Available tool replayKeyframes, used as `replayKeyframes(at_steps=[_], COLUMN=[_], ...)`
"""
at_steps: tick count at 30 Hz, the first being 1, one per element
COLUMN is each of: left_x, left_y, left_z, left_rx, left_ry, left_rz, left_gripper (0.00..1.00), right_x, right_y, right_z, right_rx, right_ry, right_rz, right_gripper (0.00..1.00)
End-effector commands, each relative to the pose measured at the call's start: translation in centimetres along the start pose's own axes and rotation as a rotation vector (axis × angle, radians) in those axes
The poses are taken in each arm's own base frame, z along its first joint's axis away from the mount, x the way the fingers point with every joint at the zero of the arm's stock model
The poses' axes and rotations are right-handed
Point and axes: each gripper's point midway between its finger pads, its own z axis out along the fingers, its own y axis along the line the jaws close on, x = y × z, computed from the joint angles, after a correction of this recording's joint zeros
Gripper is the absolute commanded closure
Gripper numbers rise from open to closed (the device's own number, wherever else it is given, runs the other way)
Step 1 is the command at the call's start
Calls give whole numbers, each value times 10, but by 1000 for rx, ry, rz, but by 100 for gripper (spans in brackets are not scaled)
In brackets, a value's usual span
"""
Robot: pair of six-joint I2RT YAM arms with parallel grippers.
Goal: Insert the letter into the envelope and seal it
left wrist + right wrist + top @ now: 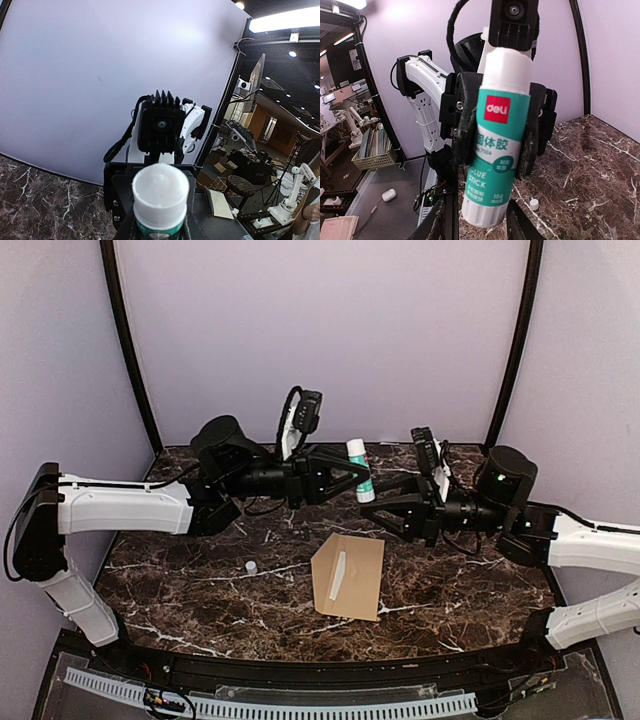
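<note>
I see my left arm stretched level over mid-table, the left gripper (345, 478) clamped on a glue stick (497, 145) held roughly upright. The right gripper (380, 512) faces it, fingers apart either side of the stick's base. The envelope (348, 577) lies flat on the marble table (180, 590) below, with a small white cap (250, 566) to its left.

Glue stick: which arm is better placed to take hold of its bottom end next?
Right, probably. The right gripper sits around the bottom end of the glue stick, while the left gripper is clamped on its middle, holding it up.
</note>
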Motion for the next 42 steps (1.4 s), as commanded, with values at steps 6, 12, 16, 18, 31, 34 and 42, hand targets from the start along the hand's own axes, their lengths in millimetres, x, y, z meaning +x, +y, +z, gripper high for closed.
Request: replayKeyframes(at_steps=[6, 12, 16, 18, 31, 34, 42], left_x=[-16, -15, -14, -13, -8, -6, 1], left_y=[-13, -12, -11, -11, -5, -2, 34], left_z=[-2, -2, -1, -1, -1, -1, -4], left_rx=[30, 30, 30, 29, 9, -8, -192], left_ry=[-38, -34, -29, -27, -16, -10, -8], left_rz=[43, 42, 40, 38, 40, 40, 52], left_gripper=[100, 100, 100, 100, 100, 100, 100], right_x=[-18, -22, -24, -24, -22, -22, -20], right_y=[3, 2, 1, 1, -6, -8, -40], right_z=[4, 5, 6, 7, 11, 11, 12], right_rx=[-18, -13, -10, -8, 14, 25, 214], right_ry=[-47, -52, -55, -56, -44, -42, 11], right_rz=[-29, -26, -25, -24, -15, -17, -44], right_gripper=[63, 62, 61, 62, 82, 91, 100])
